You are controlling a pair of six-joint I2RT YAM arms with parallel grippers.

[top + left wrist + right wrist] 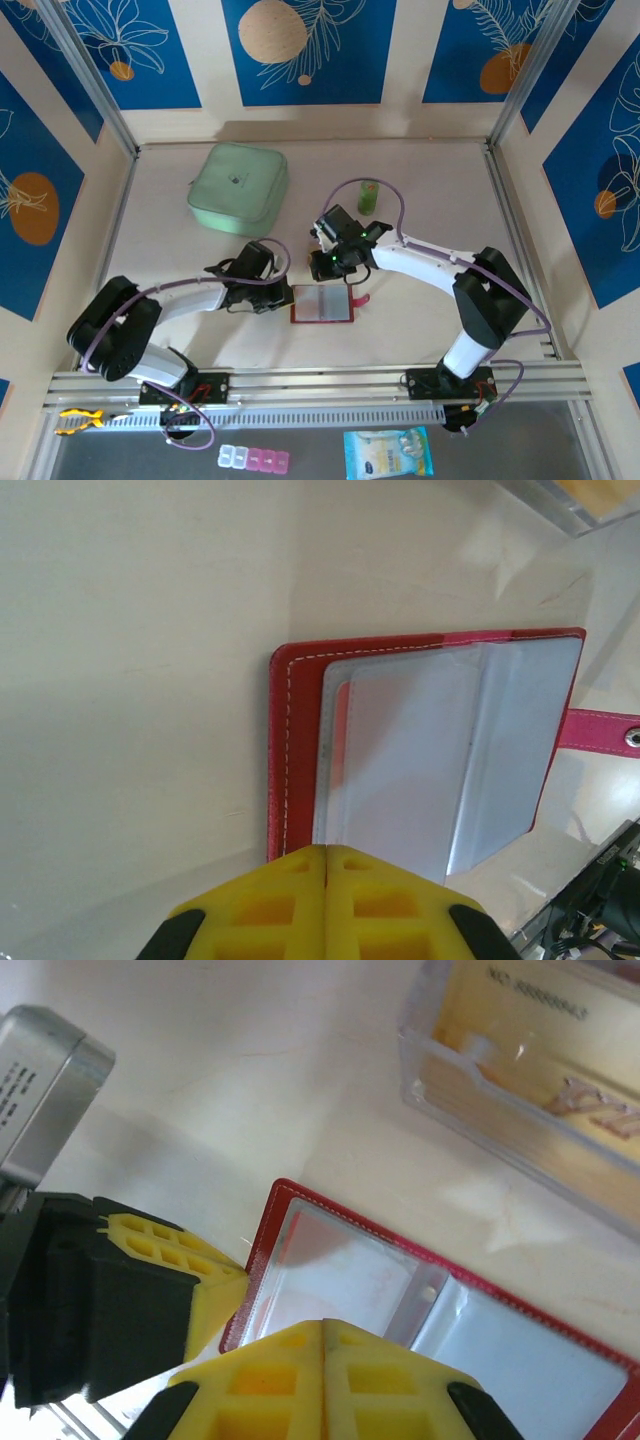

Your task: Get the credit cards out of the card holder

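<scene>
The card holder (322,305) lies open on the table, a red wallet with a grey inside, clear pockets (420,760) and a small pink tab (600,730). A red-and-white credit card (330,1270) shows faintly through a pocket, also as a red edge (340,730) in the left wrist view. My left gripper (326,852) is shut, its yellow tips at the holder's left edge (285,760). My right gripper (323,1325) is shut too, tips over the clear pocket (360,1260). Whether either pinches any material is hidden by the fingers. The left gripper's yellow finger (215,1285) touches the holder's corner.
A large pale-green pouch (238,188) sits at the back left and a small green bottle (368,195) behind the right arm. A clear plastic case (530,1070) with a gold card showing through lies just beyond the holder. A pill box (255,459) and a packet (388,452) lie below the rail.
</scene>
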